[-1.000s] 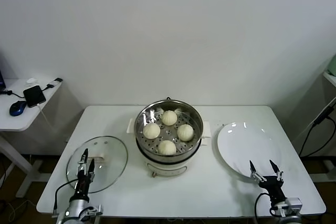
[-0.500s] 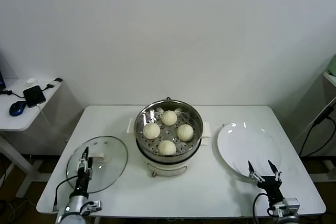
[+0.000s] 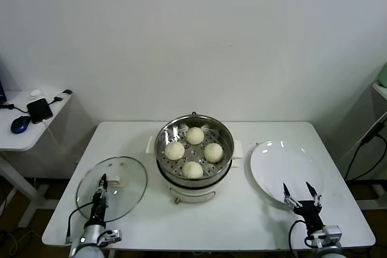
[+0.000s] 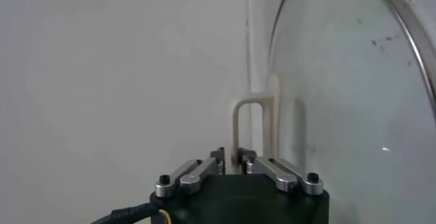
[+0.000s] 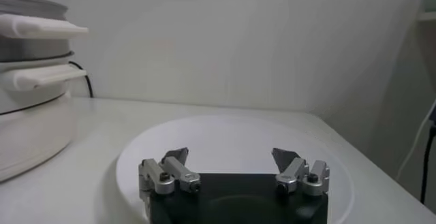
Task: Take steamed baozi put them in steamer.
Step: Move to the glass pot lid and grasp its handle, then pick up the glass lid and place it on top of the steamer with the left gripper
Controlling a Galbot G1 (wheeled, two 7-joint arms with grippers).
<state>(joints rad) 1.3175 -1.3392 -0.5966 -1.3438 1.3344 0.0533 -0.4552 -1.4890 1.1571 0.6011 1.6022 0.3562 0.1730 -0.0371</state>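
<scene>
Several cream-white steamed baozi [image 3: 195, 135] lie on the perforated tray inside the steel steamer [image 3: 227, 134] at the table's middle. My left gripper [image 3: 103, 180] is at the front left, over the glass lid [image 3: 130, 185]. Seen from the left wrist, its jaws [image 4: 233, 154] are shut on one leg of the lid's white handle [image 4: 253, 103]. My right gripper [image 3: 298, 190] hangs open at the near edge of the white plate [image 3: 284, 164]. In the right wrist view nothing sits between its fingers [image 5: 231, 156], and the plate [image 5: 231, 133] is bare.
The steamer's white base and side handle [image 5: 27, 130] show to one side in the right wrist view. A small side table [image 3: 30, 128] with a phone and a mouse stands at the far left. The wall is close behind the table.
My left gripper's jaws have closed from wide open onto the lid's handle. The left gripper has sunk slightly. The baozi have not moved.
</scene>
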